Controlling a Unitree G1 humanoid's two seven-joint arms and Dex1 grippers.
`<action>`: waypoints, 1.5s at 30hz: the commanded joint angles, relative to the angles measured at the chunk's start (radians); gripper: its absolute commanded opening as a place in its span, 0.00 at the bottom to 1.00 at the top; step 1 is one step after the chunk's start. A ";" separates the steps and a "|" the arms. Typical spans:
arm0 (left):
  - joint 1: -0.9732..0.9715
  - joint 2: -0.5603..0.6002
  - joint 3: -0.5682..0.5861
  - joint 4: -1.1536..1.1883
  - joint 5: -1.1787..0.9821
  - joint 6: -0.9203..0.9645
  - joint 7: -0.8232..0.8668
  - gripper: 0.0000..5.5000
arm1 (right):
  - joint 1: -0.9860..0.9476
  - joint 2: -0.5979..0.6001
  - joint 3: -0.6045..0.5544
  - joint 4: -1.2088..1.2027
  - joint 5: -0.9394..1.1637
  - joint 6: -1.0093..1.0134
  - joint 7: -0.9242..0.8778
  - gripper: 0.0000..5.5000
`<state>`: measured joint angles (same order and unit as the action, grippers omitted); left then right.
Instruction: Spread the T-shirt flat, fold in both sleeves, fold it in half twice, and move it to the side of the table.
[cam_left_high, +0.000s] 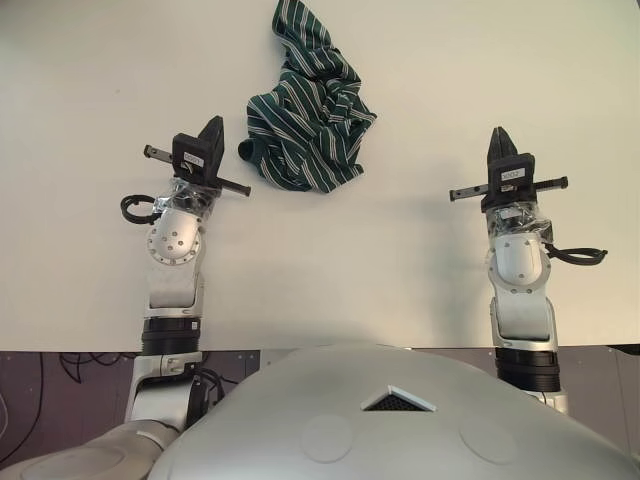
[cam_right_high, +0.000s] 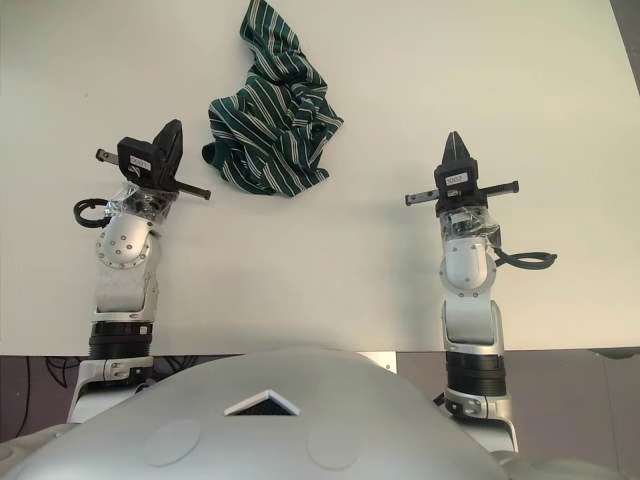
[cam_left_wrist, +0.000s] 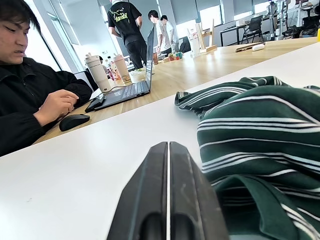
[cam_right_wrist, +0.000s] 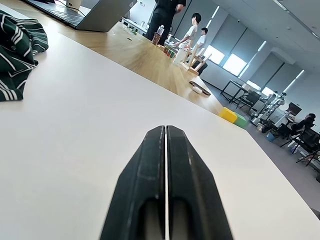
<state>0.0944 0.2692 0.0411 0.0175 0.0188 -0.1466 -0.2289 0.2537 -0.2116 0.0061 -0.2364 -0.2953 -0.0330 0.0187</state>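
Our left pincer (cam_left_high: 214, 123) is low at the white counter (cam_left_high: 400, 290). Its two fingers are pressed together with nothing between them, and we cannot tell whether the tip touches the surface.

Just to the right of that tip and a little ahead of it lies the T-shirt (cam_left_high: 305, 110), dark green with thin white stripes. It is crumpled in a heap, not spread out, and one part trails away toward the far edge. In the left wrist view the striped cloth (cam_left_wrist: 260, 145) bunches up close beside the closed fingers, apart from them.

Our right pincer (cam_left_high: 498, 133) is also closed and holds nothing. The T-shirt lies well apart from it, off to its left and somewhat ahead.
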 joint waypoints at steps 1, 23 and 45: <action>-0.010 0.015 -0.018 0.017 0.016 0.041 -0.017 0.00 | 0.002 -0.013 0.009 -0.005 -0.015 0.007 0.008 0.01; 0.074 0.059 -0.237 -0.107 -0.165 0.268 -0.401 0.00 | -0.002 -0.089 0.144 0.085 0.078 -0.111 0.248 0.18; -0.104 -0.048 -0.046 0.048 -0.240 0.132 -0.266 0.00 | -0.320 0.009 0.469 0.465 -0.067 -0.213 0.313 0.42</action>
<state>-0.0003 0.2256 0.0060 0.0496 -0.2376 -0.0082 -0.4949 -0.0551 -0.2054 0.4752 0.2001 -0.3461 -0.2514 0.3448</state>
